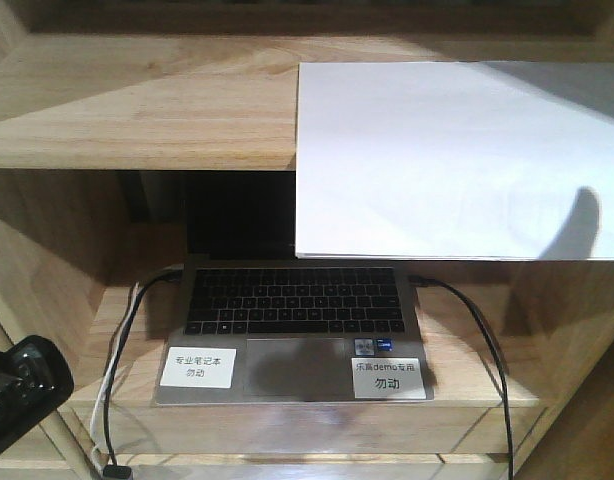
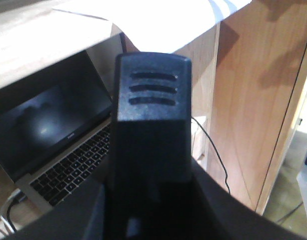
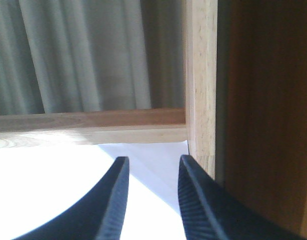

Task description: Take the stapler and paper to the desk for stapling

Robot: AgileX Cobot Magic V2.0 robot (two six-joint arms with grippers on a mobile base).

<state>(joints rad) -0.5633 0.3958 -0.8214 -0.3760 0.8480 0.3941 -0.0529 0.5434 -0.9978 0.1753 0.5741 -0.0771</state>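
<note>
White paper (image 1: 457,160) lies on the upper shelf and overhangs its front edge; it also shows in the left wrist view (image 2: 163,20). My right gripper (image 3: 153,160) hovers low over the paper (image 3: 53,190) near the shelf's right post, open, with nothing between its fingers. In the left wrist view a black grooved body, the stapler (image 2: 151,100), stands between the blurred jaws of my left gripper (image 2: 151,200), which is shut on it. That gripper (image 1: 17,395) shows dark at the lower left of the front view. The desk is out of view.
An open laptop (image 1: 292,320) with two white labels sits on the lower shelf of the light wooden shelf unit (image 1: 137,120), under the paper. Black cables (image 1: 477,330) run from both its sides. A wooden upright (image 3: 201,85) stands just right of my right fingers.
</note>
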